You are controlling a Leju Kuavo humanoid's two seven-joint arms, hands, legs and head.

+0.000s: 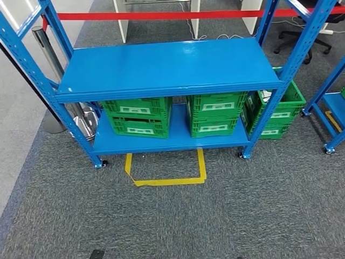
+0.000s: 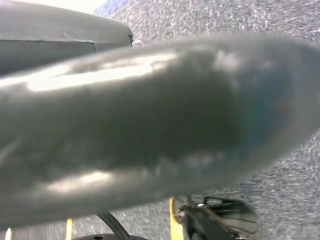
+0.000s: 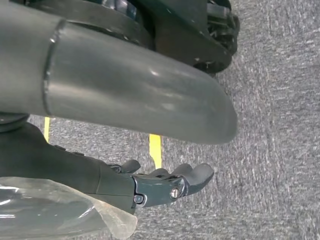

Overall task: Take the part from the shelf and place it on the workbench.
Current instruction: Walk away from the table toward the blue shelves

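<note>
A: Crates?
B: Blue shelf straight ahead in head view, top deck bare. Lower deck carries two stacks of green crates: left stack, middle stack. Third green stack sits just beyond the shelf's right post, looks to be on the carpet. Something pale inside its top crate, too small to identify. Contents of the other crates hidden by the top deck.

A: Part location?
B: Cannot tell. No part identifiable on the shelf; only candidate is that pale item in the right stack, unconfirmed.

A: Relative to the hands?
B: Well apart. Shelf and crates ahead and beyond the yellow tape outline on the floor; both hands seen over grey carpet in the wrist views, nowhere near the crates.

A: Right hand?
B: Right hand in right wrist view: fingers extended, roughly straight, nothing between them, touching nothing. Clear plastic film near the wrist end. Yellow tape strip visible on the carpet behind.

A: Left hand?
B: Left hand in left wrist view: blurred grey mass very close to the lens. Finger spread unreadable, grip state cannot be told. Carpet and a bit of yellow tape past it.
</note>
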